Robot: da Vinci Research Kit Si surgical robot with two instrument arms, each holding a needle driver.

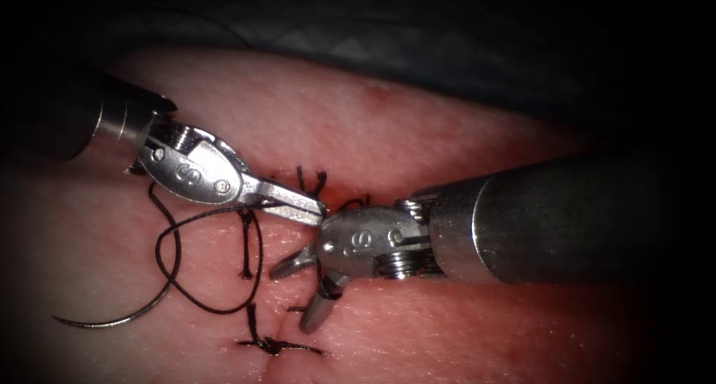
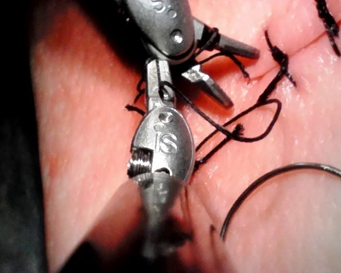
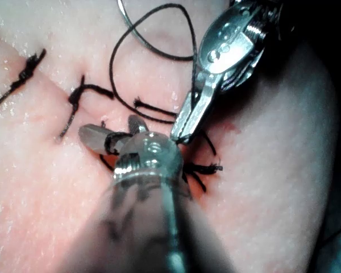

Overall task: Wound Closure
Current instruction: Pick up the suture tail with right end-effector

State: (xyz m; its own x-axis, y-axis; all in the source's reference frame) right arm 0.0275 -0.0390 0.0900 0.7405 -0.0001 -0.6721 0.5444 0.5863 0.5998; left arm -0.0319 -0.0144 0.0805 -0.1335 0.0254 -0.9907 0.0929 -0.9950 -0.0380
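My left tool (image 1: 317,209) comes in from the upper left, its jaws shut on the black thread (image 1: 212,214) close to the cut. Its tip touches the wrist of my right tool (image 1: 292,300), whose jaws stand open over the cut with thread wrapped around them. The curved needle (image 1: 119,320) lies loose on the tissue (image 1: 418,130), left of the cut, outside the tissue and held by neither tool. The left wrist view has the left tool (image 2: 153,85), the right tool (image 2: 241,78) and the needle (image 2: 273,173). In the right wrist view are the right tool (image 3: 111,131) and the left tool (image 3: 182,131).
A tied stitch with short cut ends (image 1: 272,347) sits on the near part of the cut, another (image 1: 246,242) is above it, and cut ends (image 1: 313,179) stick up behind the left tool. A slack thread loop (image 1: 179,287) lies left of the cut.
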